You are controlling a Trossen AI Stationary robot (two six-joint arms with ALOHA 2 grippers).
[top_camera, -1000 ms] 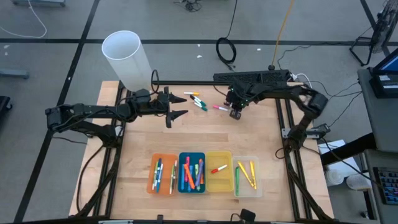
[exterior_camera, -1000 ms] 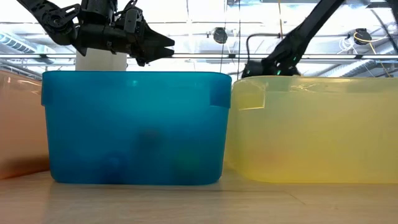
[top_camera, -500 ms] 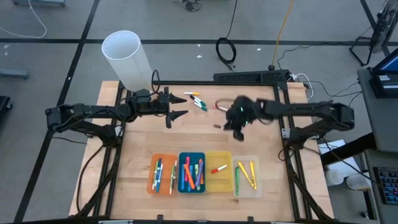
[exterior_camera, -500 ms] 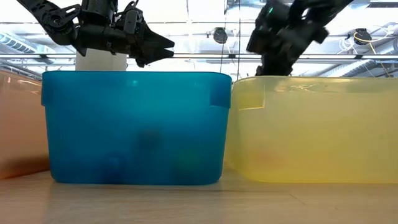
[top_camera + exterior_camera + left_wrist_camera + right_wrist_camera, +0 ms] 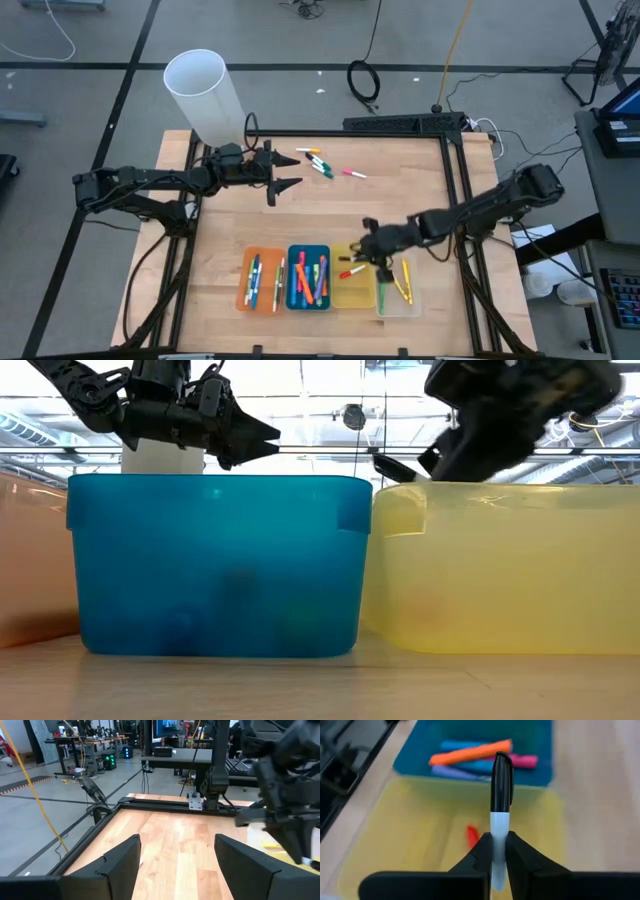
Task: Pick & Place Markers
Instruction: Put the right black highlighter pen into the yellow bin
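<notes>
Right tool (image 5: 495, 851) clenched on a white marker (image 5: 500, 815) with black cap, held above the yellow tray (image 5: 352, 289), beside the blue tray (image 5: 309, 249). Left tool (image 5: 285, 171) released, hovering at the bench's (image 5: 400, 195) far side near loose markers (image 5: 318, 162).

I note the worktop (image 5: 320, 215) is pale wood with a visible grain and a smooth, low-sheen finish, edged by a dark matt metal frame (image 5: 400, 131). The blue tray (image 5: 215, 565) and yellow tray (image 5: 510, 570) are translucent plastic, smooth-walled and slightly frosted. The marker (image 5: 500, 815) I hold has a glossy black plastic cap on a smooth white barrel. The right fingers (image 5: 517, 852) look like matt black plastic. The white tube (image 5: 205, 95) looks smooth and matt.
</notes>
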